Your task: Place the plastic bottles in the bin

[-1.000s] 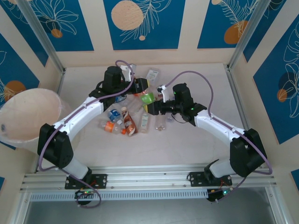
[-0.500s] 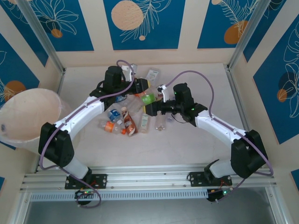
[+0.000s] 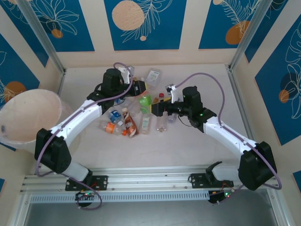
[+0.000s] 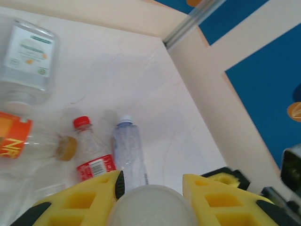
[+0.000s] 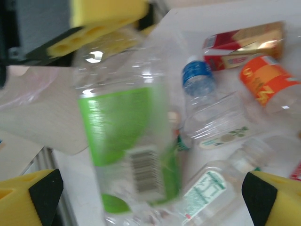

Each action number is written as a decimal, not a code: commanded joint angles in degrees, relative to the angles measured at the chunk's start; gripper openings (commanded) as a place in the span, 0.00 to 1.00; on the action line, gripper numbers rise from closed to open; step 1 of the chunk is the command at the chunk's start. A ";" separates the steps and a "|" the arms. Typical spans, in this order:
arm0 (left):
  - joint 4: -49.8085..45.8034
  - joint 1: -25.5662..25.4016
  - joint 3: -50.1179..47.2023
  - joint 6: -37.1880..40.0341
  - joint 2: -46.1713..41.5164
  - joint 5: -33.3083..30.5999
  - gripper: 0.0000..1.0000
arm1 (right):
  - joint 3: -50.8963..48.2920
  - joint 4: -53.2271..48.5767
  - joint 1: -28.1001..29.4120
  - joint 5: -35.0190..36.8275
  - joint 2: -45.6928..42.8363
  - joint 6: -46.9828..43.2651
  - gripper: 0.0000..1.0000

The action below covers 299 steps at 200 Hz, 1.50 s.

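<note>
Handover noted: right gripper (image 3: pixel 154 108) has just sprung wide, releasing the green-labelled bottle (image 5: pixel 124 127), which the left gripper (image 4: pixel 150 182) now clamps by one end above the other bottles (image 3: pixel 113 126) on the surface (image 3: pixel 188 141). Bin (image 3: pixel 28 117) stands well apart at far left; carry there judged next.

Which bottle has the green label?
The clear bottle pinched in the left arm's yellow fingers. The other bottles lying on the table have orange, red, blue or white labels instead.
</note>
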 commanded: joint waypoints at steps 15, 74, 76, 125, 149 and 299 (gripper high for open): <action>-12.82 -0.26 3.10 8.08 -9.26 -15.49 0.00 | -3.41 0.77 -4.43 14.30 -2.47 8.03 1.00; -25.06 -0.31 10.03 19.11 -16.89 -39.01 0.00 | -7.61 5.26 -7.91 17.27 -3.74 12.26 0.99; -25.36 -0.29 10.52 19.73 -16.97 -39.99 0.00 | -7.73 5.60 -7.92 17.38 -3.95 12.02 1.00; -24.59 -0.29 17.46 28.52 -22.00 -55.27 0.00 | -8.89 5.51 -7.85 18.94 -6.02 10.76 0.99; -21.23 -0.19 18.08 33.93 -24.91 -72.47 0.00 | -9.36 5.37 -8.01 18.64 -6.38 10.44 1.00; -35.51 35.44 8.44 11.68 -27.22 -69.83 0.00 | -10.99 4.58 -8.12 20.33 -11.17 8.66 1.00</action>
